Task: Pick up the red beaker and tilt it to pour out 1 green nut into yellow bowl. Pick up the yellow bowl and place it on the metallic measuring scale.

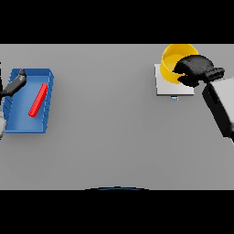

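Note:
The yellow bowl (172,61) stands at the far right over the back of the metallic measuring scale (165,86), a pale square plate. My right hand (194,69) is curled round the bowl's right rim and hides that side. I cannot tell whether the bowl rests on the scale or is held just above it. The red beaker (38,100) lies on its side inside a blue tray (47,80) at the far left. My left hand (17,83) hovers over the tray's left edge with straight fingers, holding nothing. No green nut is visible.
A small light blue mark (174,98) sits on the front edge of the scale. The grey table (109,119) stretches between the tray and the scale.

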Robot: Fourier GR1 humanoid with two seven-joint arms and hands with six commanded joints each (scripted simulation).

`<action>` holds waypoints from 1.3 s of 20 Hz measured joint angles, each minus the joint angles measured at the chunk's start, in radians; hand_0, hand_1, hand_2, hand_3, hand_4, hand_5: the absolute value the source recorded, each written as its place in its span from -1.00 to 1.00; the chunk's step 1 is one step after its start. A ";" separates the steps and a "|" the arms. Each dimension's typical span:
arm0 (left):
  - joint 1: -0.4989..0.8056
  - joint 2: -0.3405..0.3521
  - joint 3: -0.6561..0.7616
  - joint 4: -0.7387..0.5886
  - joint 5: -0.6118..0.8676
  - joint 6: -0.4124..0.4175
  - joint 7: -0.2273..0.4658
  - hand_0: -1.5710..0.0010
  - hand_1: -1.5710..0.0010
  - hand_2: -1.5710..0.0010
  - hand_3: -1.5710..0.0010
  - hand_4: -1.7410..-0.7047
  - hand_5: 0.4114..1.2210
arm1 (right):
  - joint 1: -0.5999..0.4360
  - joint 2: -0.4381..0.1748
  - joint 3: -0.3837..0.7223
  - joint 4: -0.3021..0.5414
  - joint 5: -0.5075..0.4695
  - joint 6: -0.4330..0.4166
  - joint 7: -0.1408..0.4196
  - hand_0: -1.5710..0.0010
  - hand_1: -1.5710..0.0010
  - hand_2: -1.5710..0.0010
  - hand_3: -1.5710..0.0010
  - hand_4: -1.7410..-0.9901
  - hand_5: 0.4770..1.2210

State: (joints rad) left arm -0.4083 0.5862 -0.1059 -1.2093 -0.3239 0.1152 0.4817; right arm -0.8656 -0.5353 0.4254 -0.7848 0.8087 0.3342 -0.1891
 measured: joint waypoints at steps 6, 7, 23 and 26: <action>-0.009 -0.006 0.000 0.010 -0.001 0.004 0.001 1.00 1.00 1.00 1.00 0.96 -0.35 | 0.011 0.030 -0.013 0.110 0.005 -0.052 -0.030 -1.00 -1.00 -0.73 -0.70 -1.00 1.00; -0.012 -0.006 0.005 0.006 0.006 0.001 0.001 1.00 1.00 1.00 1.00 0.96 -0.35 | 0.006 0.032 -0.019 0.125 0.000 -0.055 -0.048 -1.00 -1.00 -0.72 -0.74 -1.00 1.00; -0.021 -0.006 -0.002 0.014 -0.003 -0.001 0.011 1.00 1.00 1.00 1.00 0.96 -0.38 | -0.023 0.048 0.007 0.176 0.027 -0.041 -0.092 0.67 0.71 0.61 0.41 -0.50 0.11; -0.019 -0.009 -0.007 0.013 -0.009 0.002 0.009 1.00 1.00 1.00 1.00 0.96 -0.37 | -0.031 0.051 0.003 0.190 0.027 -0.047 -0.101 0.83 0.85 0.80 0.54 -0.47 -0.03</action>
State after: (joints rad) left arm -0.4274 0.5774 -0.1129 -1.1966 -0.3328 0.1171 0.4904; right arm -0.8964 -0.4845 0.4284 -0.5949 0.8357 0.2870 -0.2902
